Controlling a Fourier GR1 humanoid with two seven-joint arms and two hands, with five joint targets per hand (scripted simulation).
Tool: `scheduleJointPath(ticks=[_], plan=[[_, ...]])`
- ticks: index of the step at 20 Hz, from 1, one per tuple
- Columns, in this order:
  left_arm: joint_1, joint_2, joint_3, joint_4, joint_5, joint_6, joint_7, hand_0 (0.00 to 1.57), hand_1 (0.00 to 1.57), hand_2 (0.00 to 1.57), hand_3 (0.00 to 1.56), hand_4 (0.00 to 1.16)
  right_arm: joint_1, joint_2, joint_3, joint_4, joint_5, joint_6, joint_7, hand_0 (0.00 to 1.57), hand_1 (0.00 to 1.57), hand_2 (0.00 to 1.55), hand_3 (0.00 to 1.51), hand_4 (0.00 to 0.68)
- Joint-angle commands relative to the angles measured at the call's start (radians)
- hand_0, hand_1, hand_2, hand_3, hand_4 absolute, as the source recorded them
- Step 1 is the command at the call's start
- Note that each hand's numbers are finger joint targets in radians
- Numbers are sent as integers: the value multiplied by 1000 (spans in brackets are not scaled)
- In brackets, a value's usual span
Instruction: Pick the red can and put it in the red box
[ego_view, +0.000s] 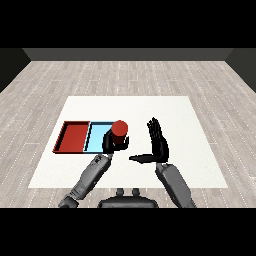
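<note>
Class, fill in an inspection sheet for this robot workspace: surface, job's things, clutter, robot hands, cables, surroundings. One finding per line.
Surface: white table, flat.
Job's things: red can upright, held over the right end of the light blue tray; red tray to its left holds nothing.
Clutter: nothing seen.
Robot hands: left robot hand curled round the can; right robot hand open, fingers straight, thumb out, holding nothing.
Cables: nothing seen.
Surroundings: grey wood-plank floor, dark wall behind.
</note>
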Motion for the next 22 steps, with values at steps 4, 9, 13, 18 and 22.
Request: scheduleJointPath(ticks=[4,9,13,18,22], plan=[[66,108,113,-65,-4,-86,7,1571,1571,1571,1480,1133,92,-62,-116,-69,-48,79,-9,0,0,0,0,0],[9,234,210,-122,4,-62,163,1571,1571,1571,1486,1125,255,-143,-221,-110,-145,172,-66,0,0,0,0,0],[25,367,278,-72,-35,-81,172,1571,1571,1571,1486,1109,260,-173,-287,-84,-174,198,-45,0,0,0,0,0],[-33,479,312,186,-85,-130,244,1571,1571,1540,1471,1112,241,-120,-248,-48,-153,178,-58,0,0,0,0,0],[-73,512,280,383,-156,-143,303,1571,1571,1559,1493,1059,268,-136,-287,-7,-157,196,-88,0,0,0,0,0]])
